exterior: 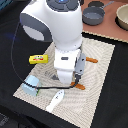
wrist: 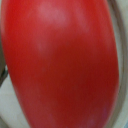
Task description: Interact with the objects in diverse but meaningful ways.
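Down on the beige woven placemat [exterior: 100,90], two orange utensil handles poke out from under where the fingers work, and the fingers themselves are visible. One orange handle [exterior: 91,60] lies off to the exterior view's right, the other [exterior: 80,86] nearer the camera. Knife or fork? Can't tell. Close in ahead of the fingers, the wrist view catches a large red object. The black tabletop [exterior: 115,105] surrounds the mat. Well away from the fingers sit a brown wooden board [exterior: 102,31] and a tan round bowl [exterior: 122,17].
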Controlling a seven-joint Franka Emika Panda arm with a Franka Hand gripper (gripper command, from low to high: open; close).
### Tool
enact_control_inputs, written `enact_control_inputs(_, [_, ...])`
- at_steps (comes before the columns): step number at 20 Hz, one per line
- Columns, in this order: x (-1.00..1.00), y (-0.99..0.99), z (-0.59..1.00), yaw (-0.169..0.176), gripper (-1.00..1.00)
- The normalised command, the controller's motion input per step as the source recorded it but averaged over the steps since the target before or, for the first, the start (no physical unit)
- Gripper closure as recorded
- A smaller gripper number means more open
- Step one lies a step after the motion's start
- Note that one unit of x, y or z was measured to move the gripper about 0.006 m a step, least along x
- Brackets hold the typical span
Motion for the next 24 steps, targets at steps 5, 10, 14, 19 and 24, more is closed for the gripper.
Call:
enact_control_inputs(5, [0.29, 0.01, -0.13, -0.010, 1.00])
enact_control_inputs(10, [0.37, 0.06, 0.05, -0.008, 1.00])
enact_control_inputs(14, [0.50, 0.30, 0.70, -0.008, 1.00])
enact_control_inputs(19, [0.45, 0.37, 0.69, 0.000, 1.00])
enact_control_inputs(24, [0.37, 0.51, 0.98, 0.001, 1.00])
